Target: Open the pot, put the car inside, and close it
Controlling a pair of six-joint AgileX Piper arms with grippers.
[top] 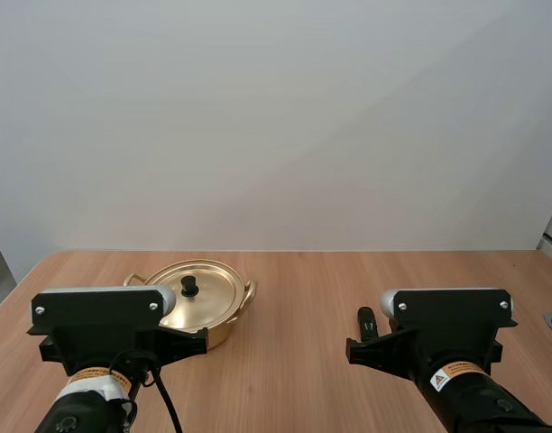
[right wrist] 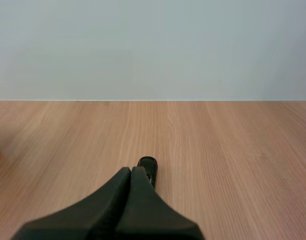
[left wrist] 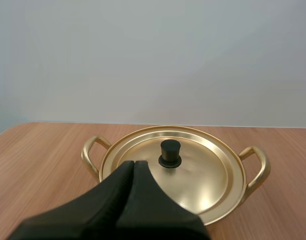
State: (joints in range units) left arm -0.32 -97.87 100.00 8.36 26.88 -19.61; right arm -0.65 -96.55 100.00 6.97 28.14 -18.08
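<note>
The left gripper (left wrist: 133,166) is clenched on nothing, its two black fingers pressed together into one matte, dark wedge with only a thin seam between them. Its tip hangs over the near edge of the round, gold-coloured metal lid (left wrist: 208,172), just short of the small black knob (left wrist: 170,153) at the lid's centre. The tip does not touch the lid.

The right gripper (right wrist: 131,172) is clamped on nothing in the same way, forming a like wedge low over the table (right wrist: 233,150). Just beyond its tip lies the small, glossy black car (right wrist: 149,167), resting on the wood. The fingers hide its near end, and its shape is too small to make out further. No contact between gripper and car can be made out.

The lid sits flat on the shallow round pot of gold-coloured metal (top: 224,332). The lid has a smooth, shiny surface with a raised rim, and its knob is a short stud on a wider base. Two curved loop handles (left wrist: 263,166) of the same metal stand out from opposite sides of the pot.

The table is light brown wood with fine, straight grain running away from the arms. In the high view, the pot stands on the table's left part before the left arm, and the car lies well apart from it, to its right, before the right arm.
</note>
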